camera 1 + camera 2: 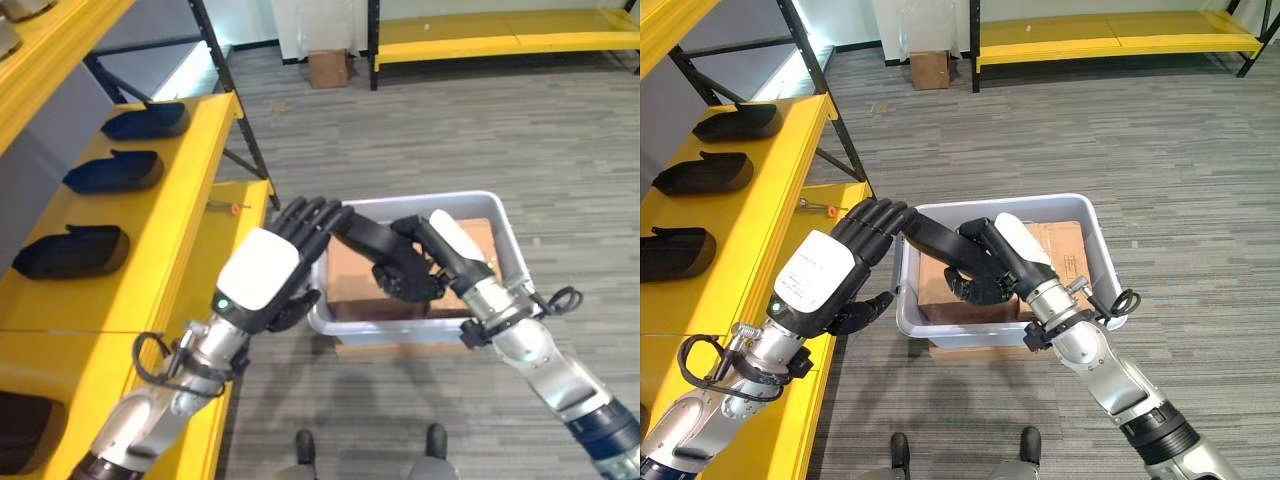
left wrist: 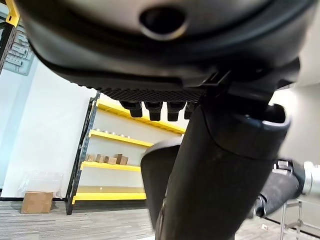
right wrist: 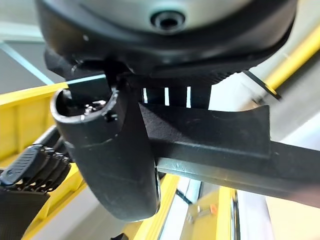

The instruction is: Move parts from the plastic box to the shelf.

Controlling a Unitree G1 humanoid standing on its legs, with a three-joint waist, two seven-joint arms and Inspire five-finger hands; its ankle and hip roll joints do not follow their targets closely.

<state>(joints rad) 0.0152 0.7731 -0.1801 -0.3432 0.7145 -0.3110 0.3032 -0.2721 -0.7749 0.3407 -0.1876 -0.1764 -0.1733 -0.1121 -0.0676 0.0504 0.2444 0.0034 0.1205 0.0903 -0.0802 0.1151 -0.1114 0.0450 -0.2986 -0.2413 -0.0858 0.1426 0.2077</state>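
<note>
While both arms meet over the far left corner of the plastic box [image 1: 1095,255], a long black part [image 1: 930,238] hangs in the air between the two hands, its slimmer end at the left hand and its thicker, rounded end at the right hand. The right hand [image 1: 992,262], with a white cover on its back, has its fingers curled around the thicker end, above the brown cardboard [image 1: 1065,245] that lines the bottom of the box. The left hand [image 1: 865,240] reaches in from the shelf side with its fingers fairly straight and laid over the slimmer end of the part; its wrist view shows the fingertips lying over the dark bar, but whether the thumb closes under it cannot be told. The box is light grey, sits on the striped grey floor [image 1: 1160,150], and rests on a flat piece of cardboard showing under its near edge. To the robot's left runs the yellow shelf [image 1: 760,210], with four similar black parts [image 1: 702,174] lying on it in a row, well apart from each other. A small orange-tipped tool [image 1: 820,208] lies near the shelf edge, just beside the left hand. Farther off, a second yellow rack [image 1: 1110,35] stands across the room, with a small cardboard carton [image 1: 930,68] on the floor beside it
</note>
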